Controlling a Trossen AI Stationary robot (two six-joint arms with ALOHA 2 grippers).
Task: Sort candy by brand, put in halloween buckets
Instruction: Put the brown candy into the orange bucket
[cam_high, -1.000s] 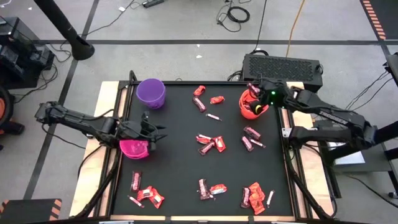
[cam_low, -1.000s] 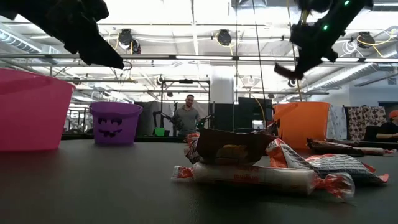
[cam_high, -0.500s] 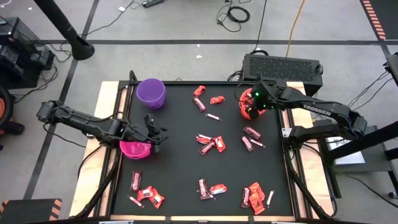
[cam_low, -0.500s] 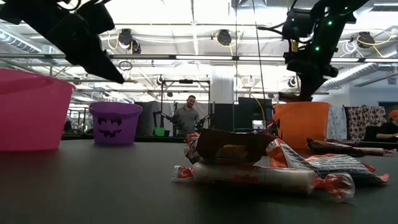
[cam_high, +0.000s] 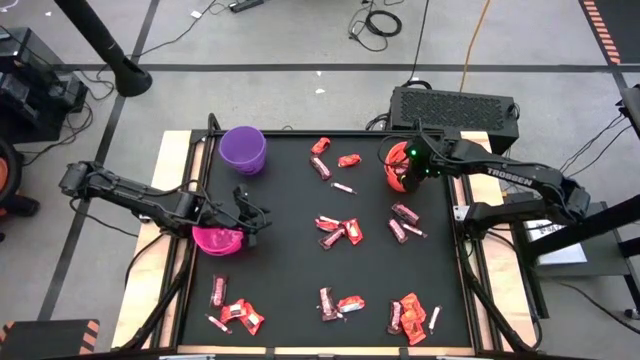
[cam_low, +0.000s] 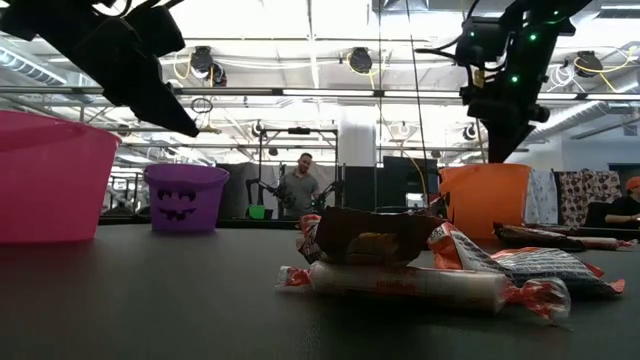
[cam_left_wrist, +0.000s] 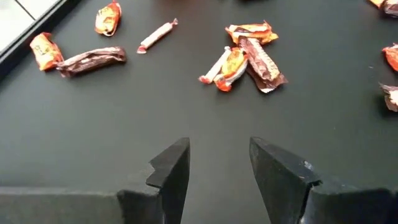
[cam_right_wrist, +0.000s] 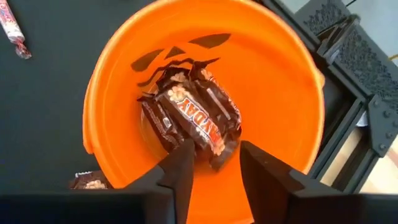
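Note:
Three buckets stand on the black mat: purple (cam_high: 243, 148) (cam_low: 185, 198) far left, pink (cam_high: 215, 240) (cam_low: 50, 180) at the left edge, orange (cam_high: 405, 180) (cam_low: 485, 200) far right. My right gripper (cam_high: 400, 165) (cam_right_wrist: 214, 163) hangs open over the orange bucket (cam_right_wrist: 99, 81), pointing down at the brown bars (cam_right_wrist: 189, 115) on its bottom. My left gripper (cam_high: 250, 218) (cam_left_wrist: 219, 165) is open and empty beside the pink bucket, above bare mat. Wrapped candy lies in loose groups on the mat (cam_high: 338, 232) (cam_high: 403, 222) (cam_high: 235, 315) (cam_high: 410, 312) (cam_left_wrist: 245, 53) (cam_low: 400, 250).
More candy sits near the far edge (cam_high: 330, 160) and near the front (cam_high: 340, 302). A black box (cam_high: 452, 105) stands beyond the far right corner. Bare mat lies between the pink bucket and the middle candy group. A person (cam_low: 300, 185) stands in the room behind.
My right gripper has swung from the far right side of the orange bucket toward the table's left, over the bucket's mouth, and has tipped to point straight down into it. My left gripper has shifted a little toward the near edge beside the pink bucket.

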